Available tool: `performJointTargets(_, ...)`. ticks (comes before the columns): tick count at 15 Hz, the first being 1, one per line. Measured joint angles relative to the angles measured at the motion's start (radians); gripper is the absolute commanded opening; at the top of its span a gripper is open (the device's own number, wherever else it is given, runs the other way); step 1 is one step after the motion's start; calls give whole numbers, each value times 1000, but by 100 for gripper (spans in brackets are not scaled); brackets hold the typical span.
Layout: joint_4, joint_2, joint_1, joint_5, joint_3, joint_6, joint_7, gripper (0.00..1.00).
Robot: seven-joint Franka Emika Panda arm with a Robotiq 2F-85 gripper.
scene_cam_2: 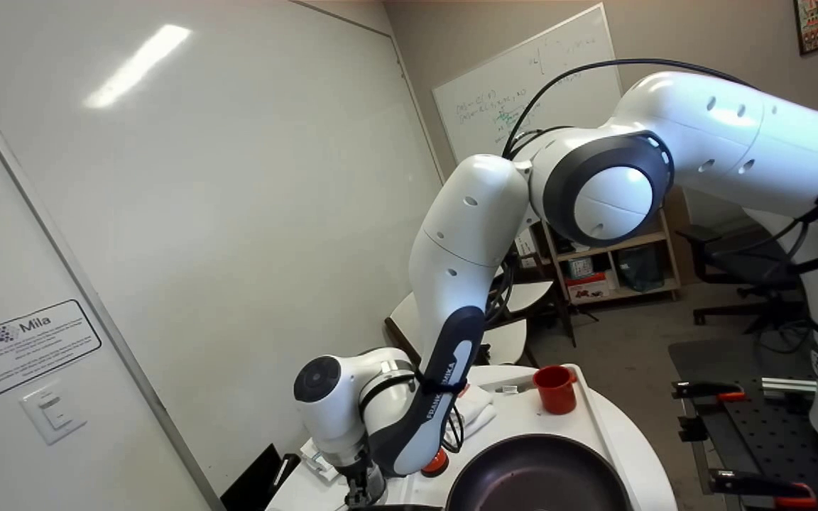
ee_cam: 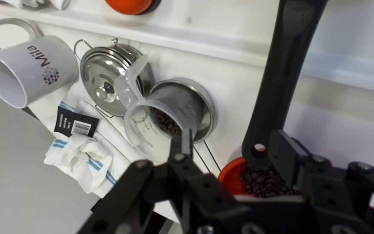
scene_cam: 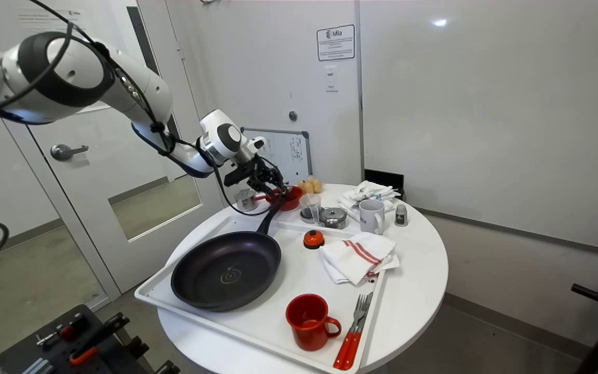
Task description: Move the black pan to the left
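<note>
The black pan point(scene_cam: 226, 278) rests at one side of the white tray point(scene_cam: 299, 270), its handle reaching out over the tray's rim; in an exterior view the pan's bowl point(scene_cam_2: 540, 479) shows partly cut off by the lower edge. In the wrist view the end of the black pan's handle point(ee_cam: 276, 81) lies between the spread jaws of my gripper point(ee_cam: 231, 139), close to the right finger point(ee_cam: 287, 156) and well apart from the left finger point(ee_cam: 183, 143). Whether the right finger touches the handle I cannot tell. The gripper point(scene_cam: 278, 189) hovers by the handle's tip.
Beneath the handle end sits a red bowl point(ee_cam: 230, 177) of dark beans. Close by are a clear measuring cup point(ee_cam: 154, 130), a steel lidded pot point(ee_cam: 104, 81) and a white mug point(ee_cam: 31, 71). A red cup point(scene_cam: 308, 322), cutlery point(scene_cam: 353, 332) and a folded cloth point(scene_cam: 356, 257) share the tray.
</note>
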Motion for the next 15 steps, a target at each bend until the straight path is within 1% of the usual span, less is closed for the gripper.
performJointTargets(1, 0, 0, 0, -6, -5, 5, -6, 99)
performJointTargets(2, 0, 0, 0, -10, -11, 11, -9, 100)
performJointTargets(7, -6, -2, -2, -14, -48, 53, -9, 100)
performJointTargets(8, -12, -4, -2, -15, -60, 71, -8, 100)
performJointTargets(10, -50, -15, 0, -20, -96, 144, 16, 100)
performJointTargets(11, -88, -25, 6, -27, -129, 201, 51, 100)
performJointTargets(12, -136, -38, 19, -32, -177, 268, 99, 100)
performJointTargets(15, -299, -77, 66, -16, -348, 448, 239, 100)
